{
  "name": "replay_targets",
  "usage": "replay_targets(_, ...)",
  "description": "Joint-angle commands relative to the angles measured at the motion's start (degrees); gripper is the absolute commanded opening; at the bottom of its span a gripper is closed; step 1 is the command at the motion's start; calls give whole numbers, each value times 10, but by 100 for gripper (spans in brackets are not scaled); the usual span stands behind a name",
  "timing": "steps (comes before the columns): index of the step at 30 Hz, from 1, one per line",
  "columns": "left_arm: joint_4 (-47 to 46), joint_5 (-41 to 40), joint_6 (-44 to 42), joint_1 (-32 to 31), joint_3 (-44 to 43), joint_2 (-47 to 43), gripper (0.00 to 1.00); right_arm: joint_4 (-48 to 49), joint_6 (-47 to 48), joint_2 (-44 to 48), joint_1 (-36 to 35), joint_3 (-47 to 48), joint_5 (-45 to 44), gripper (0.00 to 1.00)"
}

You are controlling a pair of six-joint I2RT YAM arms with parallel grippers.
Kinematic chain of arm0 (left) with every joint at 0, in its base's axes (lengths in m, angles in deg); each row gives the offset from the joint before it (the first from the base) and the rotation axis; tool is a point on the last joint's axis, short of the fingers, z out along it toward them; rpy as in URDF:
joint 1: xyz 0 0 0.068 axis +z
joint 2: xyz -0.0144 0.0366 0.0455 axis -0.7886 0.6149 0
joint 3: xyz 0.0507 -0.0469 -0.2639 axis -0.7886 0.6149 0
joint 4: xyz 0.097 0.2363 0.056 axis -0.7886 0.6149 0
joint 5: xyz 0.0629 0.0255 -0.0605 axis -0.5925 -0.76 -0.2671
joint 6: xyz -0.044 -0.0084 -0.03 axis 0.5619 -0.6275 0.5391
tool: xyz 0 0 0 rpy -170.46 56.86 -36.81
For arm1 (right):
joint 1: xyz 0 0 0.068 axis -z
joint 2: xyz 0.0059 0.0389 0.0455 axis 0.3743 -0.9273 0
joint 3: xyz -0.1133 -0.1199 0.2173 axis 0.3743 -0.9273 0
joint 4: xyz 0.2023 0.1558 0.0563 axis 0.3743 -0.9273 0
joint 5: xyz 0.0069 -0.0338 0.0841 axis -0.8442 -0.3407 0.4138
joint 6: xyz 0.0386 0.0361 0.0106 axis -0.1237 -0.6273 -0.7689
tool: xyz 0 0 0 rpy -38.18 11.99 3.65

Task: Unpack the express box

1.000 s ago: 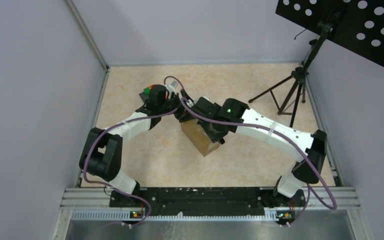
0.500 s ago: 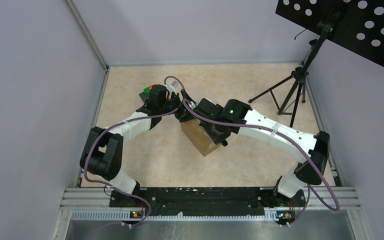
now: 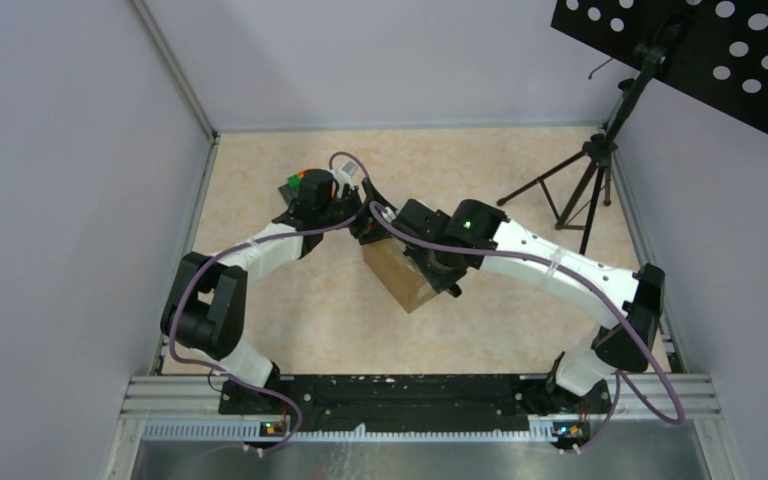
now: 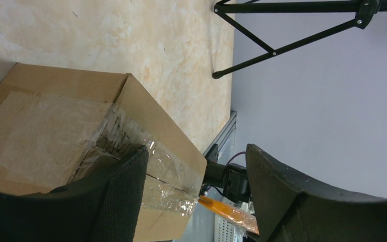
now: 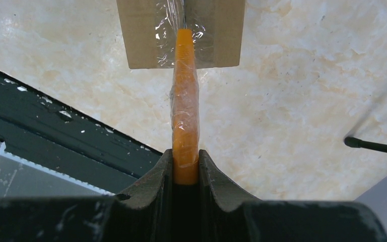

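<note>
The express box, a small brown carton with a clear tape seam, lies mid-table. My left gripper is at its far end, open; in the left wrist view one finger rests against the taped top of the box and the other stands free. My right gripper is over the box's near right end, shut on an orange cutter wrapped in clear film. The cutter's tip touches the tape seam at the edge of the box. The cutter also shows in the left wrist view.
A black tripod stand stands at the back right under a perforated black panel. One tripod leg lies on the table right of the cutter. Grey walls close in left, back and right. A black rail runs along the near edge.
My right arm has shifted slightly to the right and nearer, carrying the cutter along the box. The box and the left arm have stayed put.
</note>
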Motion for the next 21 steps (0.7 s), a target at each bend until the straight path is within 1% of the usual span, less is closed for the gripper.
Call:
replay_targets(1, 36, -48, -36, 11, 5, 24, 76, -74, -12, 32, -6, -7, -1, 0)
replay_targets(21, 36, -58, -38, 16, 11, 32, 76, -101, -20, 54, -13, -23, 11, 0)
